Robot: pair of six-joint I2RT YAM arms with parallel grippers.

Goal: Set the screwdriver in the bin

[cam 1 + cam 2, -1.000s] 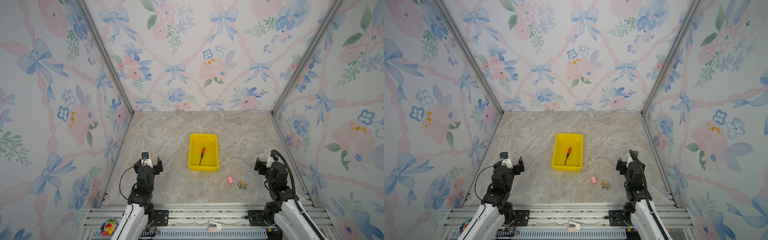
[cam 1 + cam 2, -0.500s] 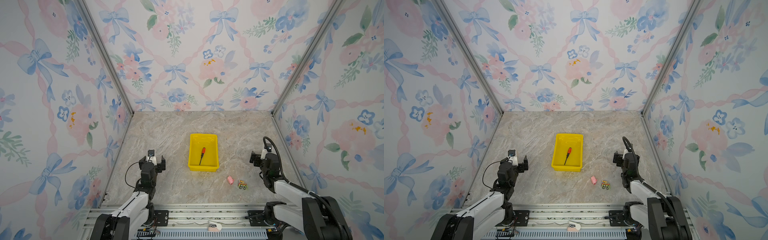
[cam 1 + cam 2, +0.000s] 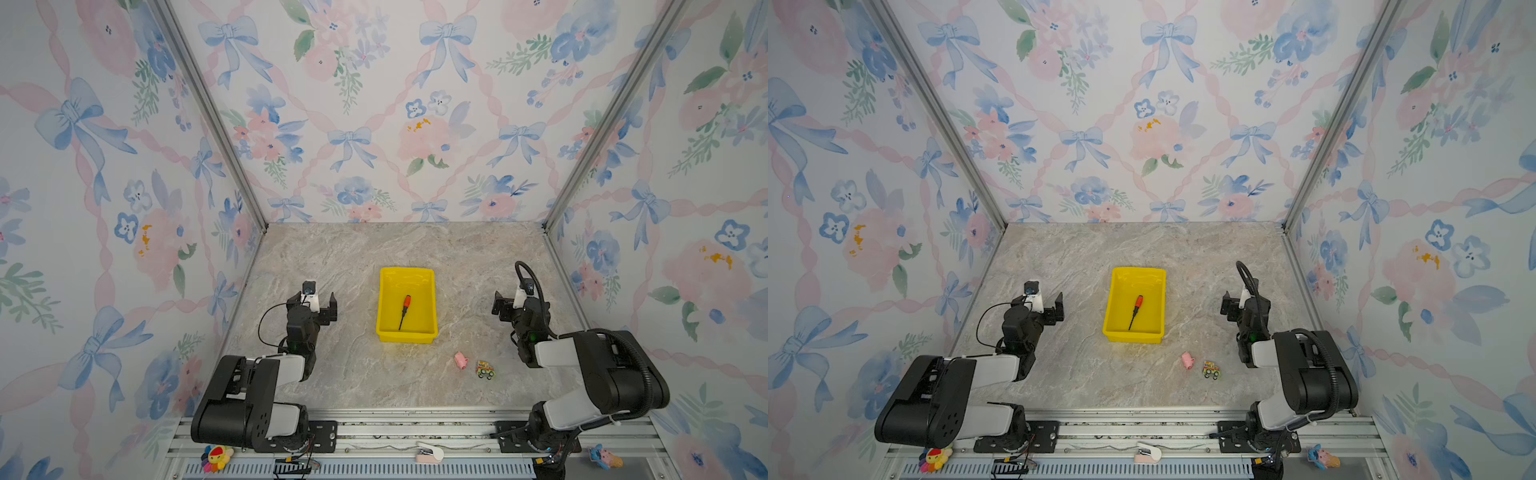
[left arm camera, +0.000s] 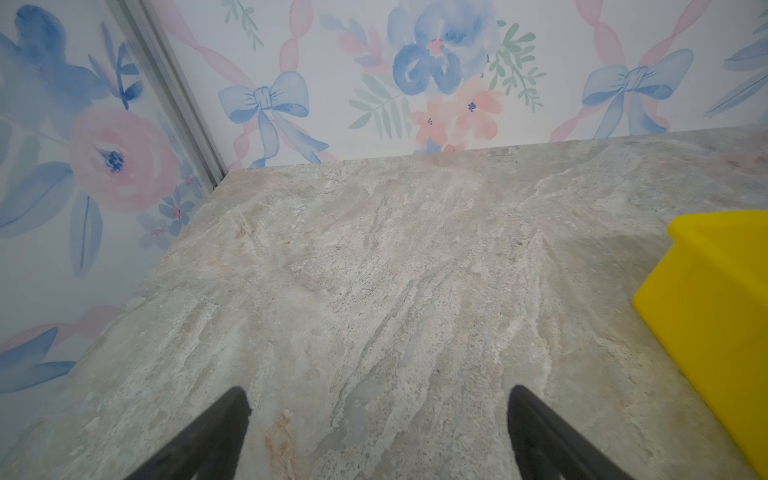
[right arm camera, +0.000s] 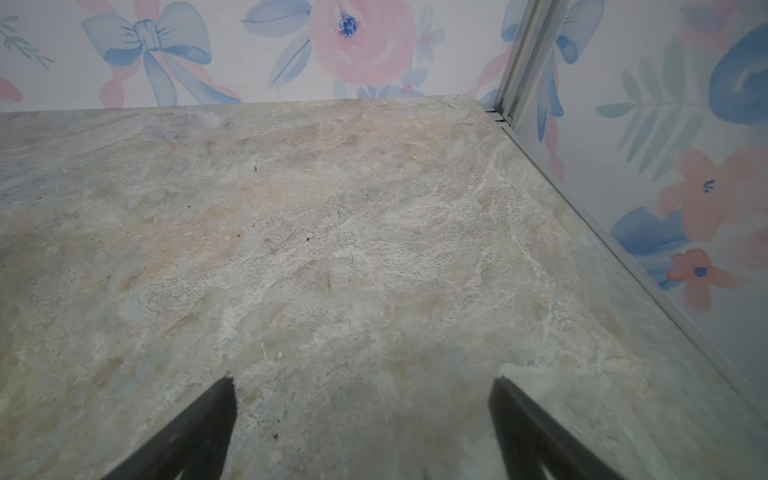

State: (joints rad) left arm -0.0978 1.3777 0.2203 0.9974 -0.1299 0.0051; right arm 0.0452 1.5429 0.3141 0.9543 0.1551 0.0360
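The grey, marble-patterned tabletop (image 3: 353, 257) carried little, and from where I stood the job looked done. The bright yellow rectangular plastic bin (image 3: 405, 336) sat near the middle of the surface, somewhat closer to the front edge than to the back one. Both black-and-white arms were folded low at the front edge, one on each side of the bin and well apart from it. The left gripper (image 4: 378, 392) hung over bare tabletop between the bin and the left edge, its black jaws spread wide with nothing between them. The right gripper (image 5: 362, 382) hung likewise between the bin and the right edge, jaws just as wide and empty. The small screwdriver (image 3: 404, 312) with its red-orange handle and thin dark shaft lay flat on the bin's floor in both top views (image 3: 1134, 313), handle toward the back wall and tip toward the front wall. Outside the bin, near the front edge and off its front right corner, lay a small pink toy (image 3: 460, 360) and, just beside it, a tiny colourful toy car (image 3: 484, 369). I judged that nothing was left to do.
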